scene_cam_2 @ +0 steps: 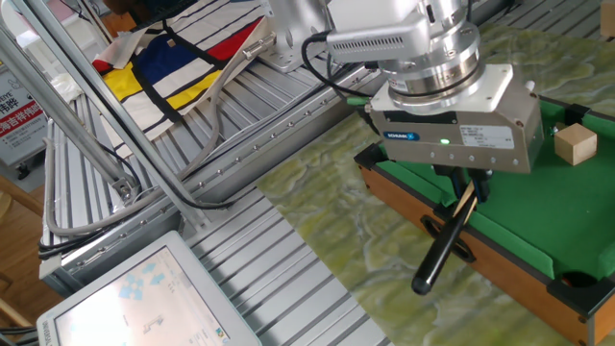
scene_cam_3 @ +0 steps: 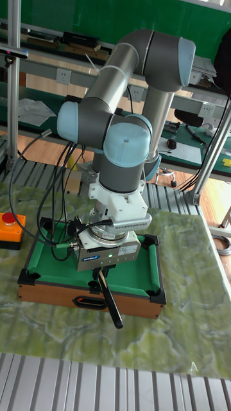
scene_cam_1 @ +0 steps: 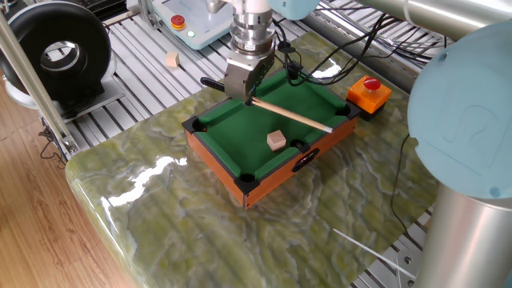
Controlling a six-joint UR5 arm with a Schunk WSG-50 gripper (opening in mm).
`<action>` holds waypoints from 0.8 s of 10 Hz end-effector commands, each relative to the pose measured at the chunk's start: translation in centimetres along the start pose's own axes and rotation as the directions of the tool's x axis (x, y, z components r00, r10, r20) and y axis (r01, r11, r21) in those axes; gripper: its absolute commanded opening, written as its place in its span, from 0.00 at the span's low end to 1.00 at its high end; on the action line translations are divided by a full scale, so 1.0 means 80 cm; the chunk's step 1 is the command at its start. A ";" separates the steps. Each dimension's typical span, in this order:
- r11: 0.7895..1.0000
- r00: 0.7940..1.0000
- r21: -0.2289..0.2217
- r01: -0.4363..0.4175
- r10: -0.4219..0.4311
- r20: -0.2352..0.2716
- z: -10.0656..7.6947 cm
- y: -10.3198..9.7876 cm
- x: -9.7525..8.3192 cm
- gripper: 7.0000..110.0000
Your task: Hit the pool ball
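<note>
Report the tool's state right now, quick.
Tool: closed on the cue stick, its tan shaft stretched over the green felt of the mini pool table, its black butt sticking out past the rail.

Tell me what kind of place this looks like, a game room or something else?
Probably a robotics lab, not a game room. The mini pool table is a tabletop toy on a bench with aluminum rails, a robot arm holds the cue stick, and a red emergency button sits beside it.

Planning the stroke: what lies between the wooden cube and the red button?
In one fixed view, the cue stick's tip end and the pool table's corner rail lie there.
</note>
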State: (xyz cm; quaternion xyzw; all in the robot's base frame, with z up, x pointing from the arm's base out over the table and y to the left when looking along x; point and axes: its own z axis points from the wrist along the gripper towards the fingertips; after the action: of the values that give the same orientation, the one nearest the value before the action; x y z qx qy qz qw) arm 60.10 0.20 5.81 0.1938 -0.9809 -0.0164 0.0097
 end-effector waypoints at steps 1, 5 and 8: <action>0.998 1.000 -0.067 -0.016 0.016 0.007 -0.004 0.021 -0.003 0.00; 0.994 0.998 -0.102 0.039 -0.034 0.048 -0.006 0.032 -0.014 0.00; 0.997 0.999 -0.064 0.043 -0.041 0.023 -0.005 0.021 -0.007 0.00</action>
State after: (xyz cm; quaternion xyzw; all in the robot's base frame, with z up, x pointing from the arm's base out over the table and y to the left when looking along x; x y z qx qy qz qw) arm 59.91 2.15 6.10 0.2127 -0.9756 -0.0533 0.0055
